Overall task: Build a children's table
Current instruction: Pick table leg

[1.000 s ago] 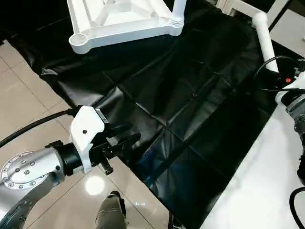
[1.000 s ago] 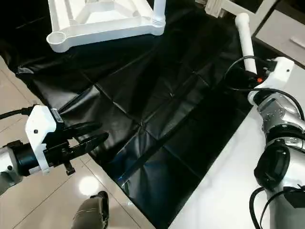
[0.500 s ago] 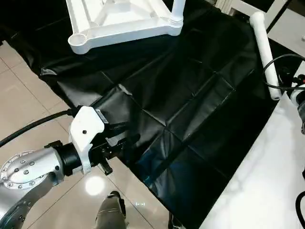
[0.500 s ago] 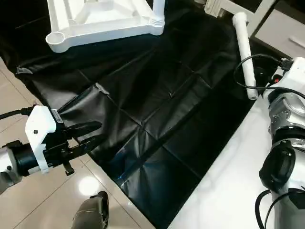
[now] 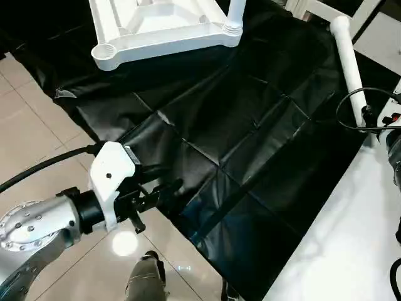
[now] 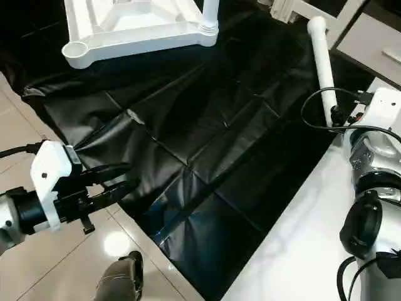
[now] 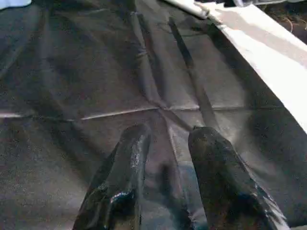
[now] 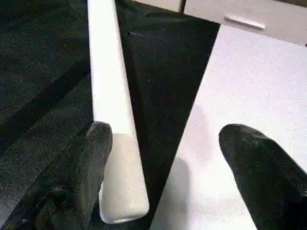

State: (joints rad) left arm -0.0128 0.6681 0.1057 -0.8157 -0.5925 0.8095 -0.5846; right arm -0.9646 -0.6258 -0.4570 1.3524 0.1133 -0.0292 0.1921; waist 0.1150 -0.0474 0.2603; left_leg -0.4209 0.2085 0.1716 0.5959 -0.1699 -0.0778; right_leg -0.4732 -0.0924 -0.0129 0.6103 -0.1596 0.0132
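The white tabletop (image 5: 156,31) lies upside down on a black sheet at the far side, ribs up. An empty round socket (image 5: 103,55) is at its near left corner. One white leg (image 5: 235,12) stands upright in its near right corner socket. A second leg (image 5: 348,56) lies loose on the sheet at the right. My right gripper (image 8: 165,132) is open wide at this leg's (image 8: 108,86) near end. The tube lies along the inner side of one finger (image 8: 93,148), not clamped. My left gripper (image 5: 166,188) hovers low over the sheet's near left edge, open a little, with nothing between its fingers (image 7: 129,148).
The creased black sheet (image 5: 250,144) covers the middle. A white board (image 5: 351,238) borders it at the right, and tiled floor (image 5: 37,125) lies to the left. A shoe-like shape (image 5: 144,279) sits near the bottom edge. A black cable (image 6: 319,110) loops by my right wrist.
My right gripper has opened and let go of the lying leg, which now rests on the sheet, and the right arm has drawn back a little. The left gripper has hardly moved.
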